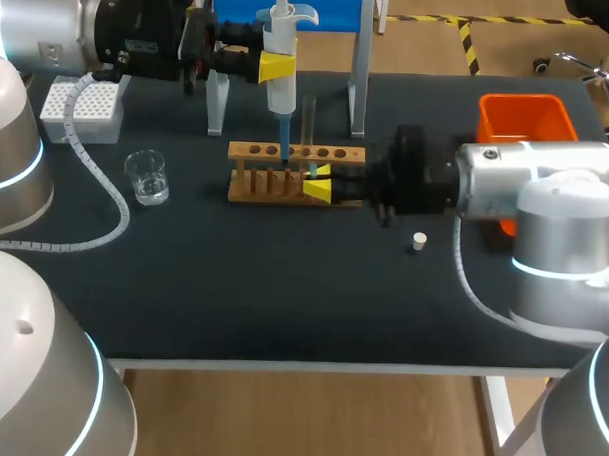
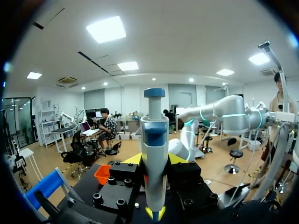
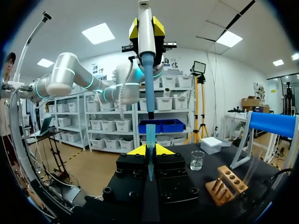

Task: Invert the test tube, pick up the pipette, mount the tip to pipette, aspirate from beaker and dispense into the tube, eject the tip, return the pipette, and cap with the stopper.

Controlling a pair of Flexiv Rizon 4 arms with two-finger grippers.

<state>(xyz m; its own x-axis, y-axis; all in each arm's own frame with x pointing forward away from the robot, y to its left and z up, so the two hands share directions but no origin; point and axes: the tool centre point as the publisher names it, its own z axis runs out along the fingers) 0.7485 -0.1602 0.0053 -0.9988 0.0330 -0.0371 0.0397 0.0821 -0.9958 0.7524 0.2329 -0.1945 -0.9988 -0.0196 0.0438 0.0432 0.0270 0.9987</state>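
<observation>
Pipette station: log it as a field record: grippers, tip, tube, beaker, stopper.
left gripper: shut on white pipette with blue plunger, upright
right gripper: shut on blue plastic tip, just below pipette's end
clear glass test tube: standing in wooden rack
small clear glass beaker: on table, left of rack
white stopper: loose on table, right of rack

An orange bin [image 1: 525,118] stands well right of the wooden rack [image 1: 256,181] on the table [image 1: 282,297].

Gap between beaker [image 1: 146,175] and wooden rack [image 1: 237,151], stand posts [image 1: 361,80] close behind rack
</observation>
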